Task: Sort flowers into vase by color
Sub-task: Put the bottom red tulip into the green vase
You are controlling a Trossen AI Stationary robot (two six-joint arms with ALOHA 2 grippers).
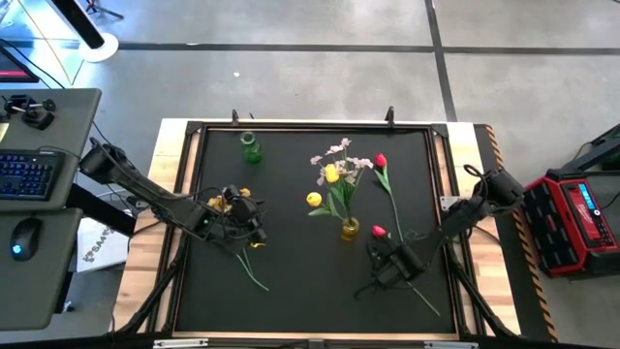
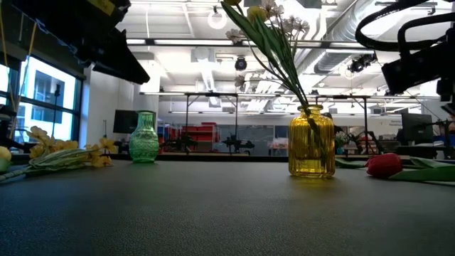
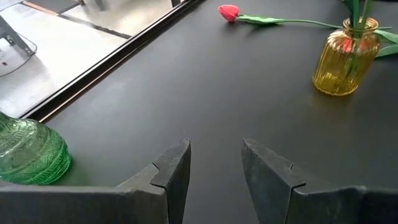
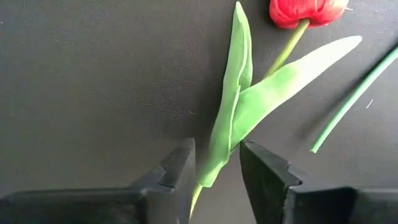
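Right gripper [image 4: 214,168] over red tulip [image 4: 308,12] lying near yellow vase [image 1: 350,229]
Right wrist view alone shows fingers straddling its leaf, grip unclear; left gripper [image 3: 214,165] fingers apart, empty; bloom partly cut off.

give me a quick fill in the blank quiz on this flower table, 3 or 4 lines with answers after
1. The flowers already standing upright are in the ____ vase.
2. The green vase holds ____ flowers.
3. The right gripper has its fingers on either side of the stem and leaf of a ____ tulip lying on the black mat.
4. The left gripper has ____ between its fingers.

Answers: yellow; no; red; nothing
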